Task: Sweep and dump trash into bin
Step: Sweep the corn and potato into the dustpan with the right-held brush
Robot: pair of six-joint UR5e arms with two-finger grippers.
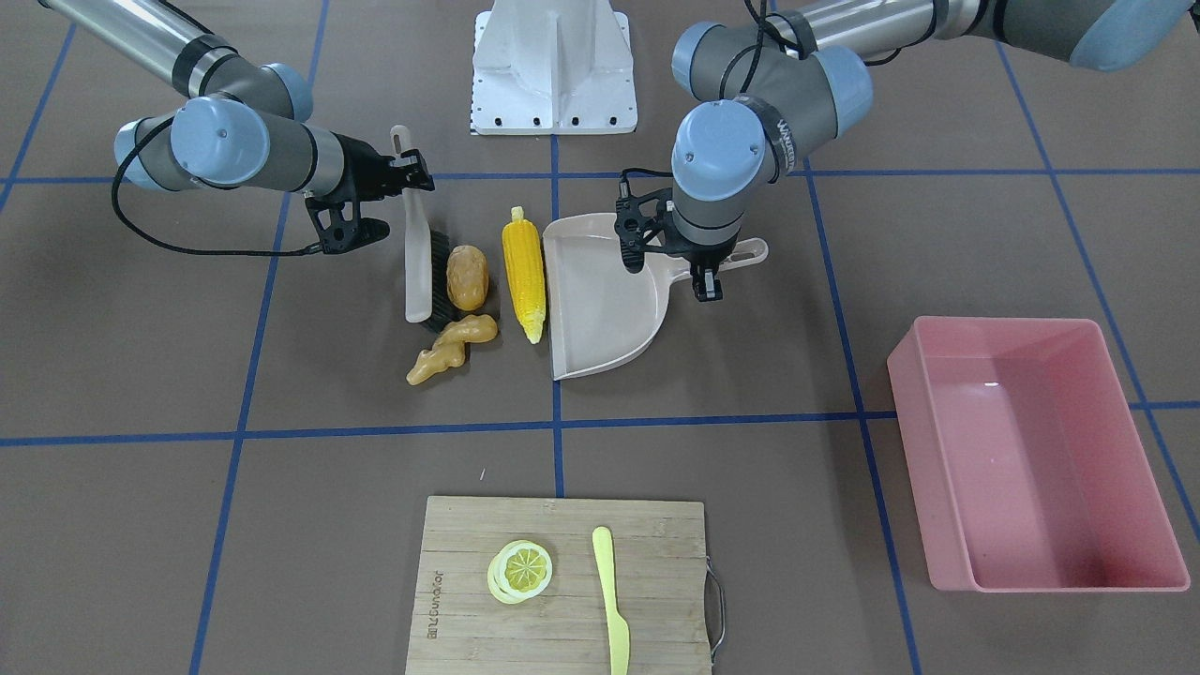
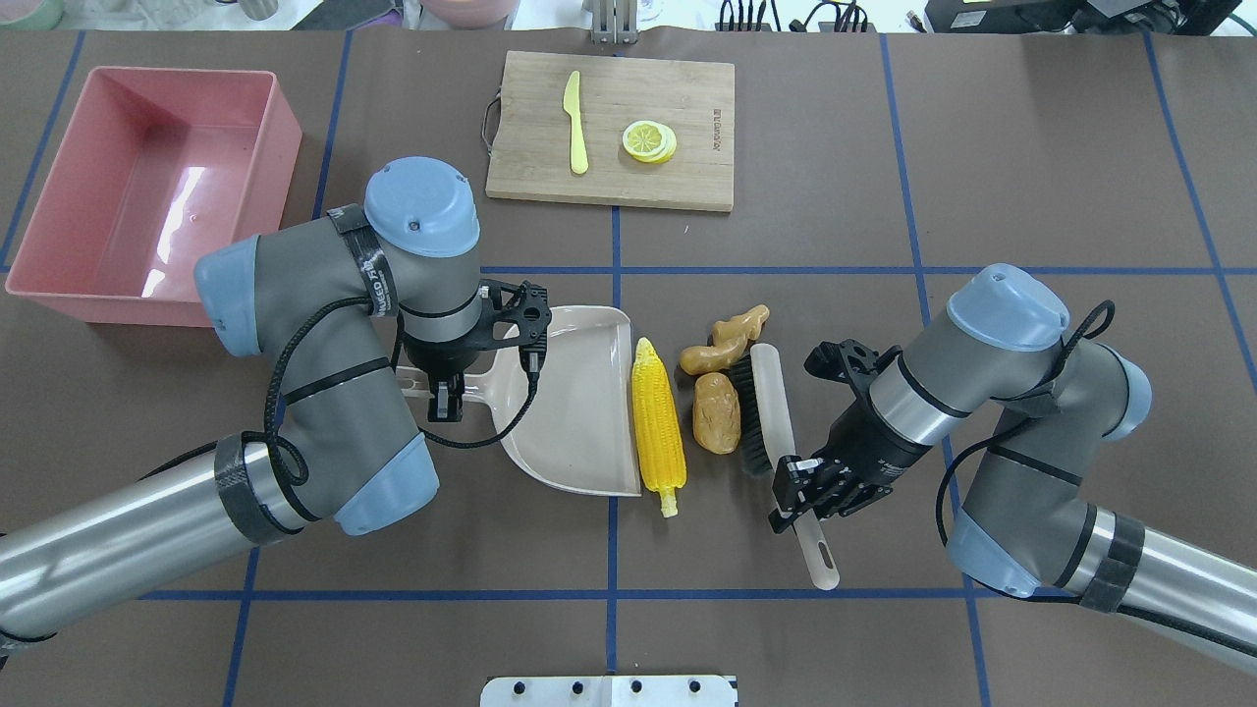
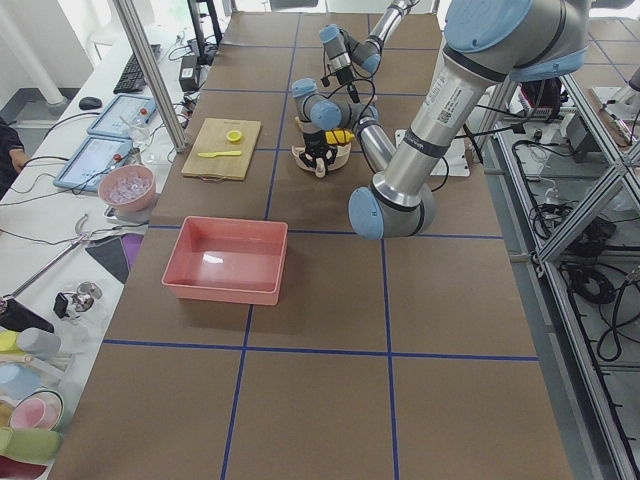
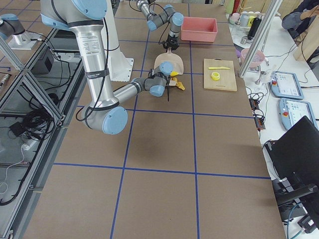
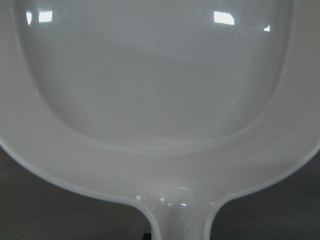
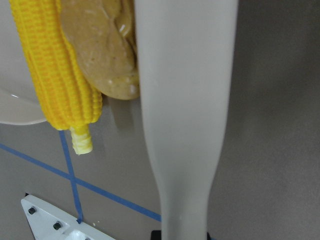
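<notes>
Burnt-in lettering on the cutting board (image 2: pixel 699 147) is too small to read. Three pieces of trash, one corn cob (image 2: pixel 658 427), one potato (image 2: pixel 716 412) and one ginger root (image 2: pixel 727 339), lie mid-tabletop between one dustpan (image 2: pixel 579 412) and one brush (image 2: pixel 771 403); the single pink bin (image 2: pixel 280 157) sits by the far left corner. The left gripper (image 2: pixel 444 391), pointing straight down, clamps the dustpan's handle, while the right gripper (image 2: pixel 800 491), tilted and pointing down at an angle, grasps the brush's handle

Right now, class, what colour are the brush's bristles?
Black. The bristles show best in the overhead exterior view.
</notes>
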